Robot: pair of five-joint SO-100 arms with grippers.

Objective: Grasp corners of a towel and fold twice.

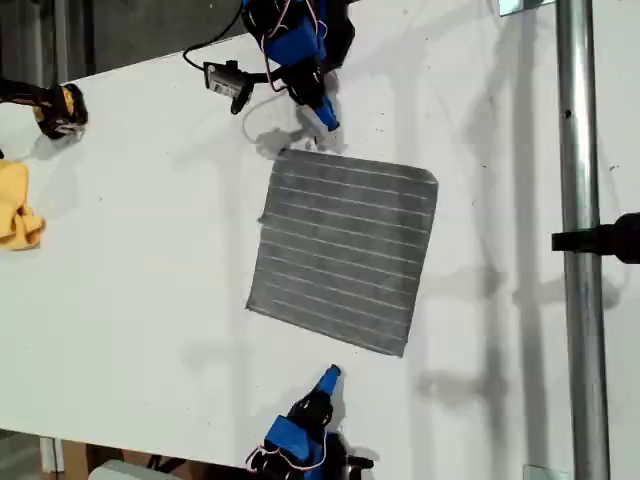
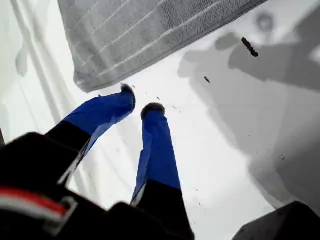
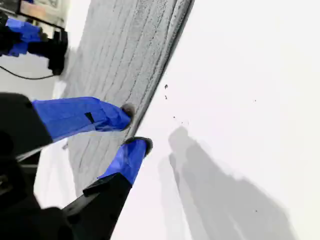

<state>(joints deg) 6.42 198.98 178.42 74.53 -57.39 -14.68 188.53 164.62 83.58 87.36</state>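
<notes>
The towel (image 1: 345,250) is lying spread flat on the white table (image 1: 150,260), one layer, with its white stripes running across it. It is sitting between my two grippers.

My first gripper (image 2: 140,100) is pointing at a rounded corner (image 2: 85,82) of the towel. That corner is lying ahead of the fingertips and to one side, apart from them. The jaws are standing slightly parted, with a narrow strip of bare table showing between the two blue fingers, and they are gripping nothing. Both dark tips are hanging close over the table; whether they are touching it I cannot tell. In the exterior view this gripper (image 1: 322,118) is sitting just beyond the towel's far edge, nearer to that edge's other corner.

My second gripper (image 3: 135,127) is working at the opposite side of the towel. Its jaws are standing partly open and empty. Both fingertips are hanging over bare table just outside the towel's edge, so the hem is running just ahead of them. Neither tip is pressing on the towel. From these jaws the towel is stretching away ahead, and my first arm is showing beyond its far end.

A yellow cloth (image 1: 18,205) is lying crumpled well apart from both grippers.
</notes>
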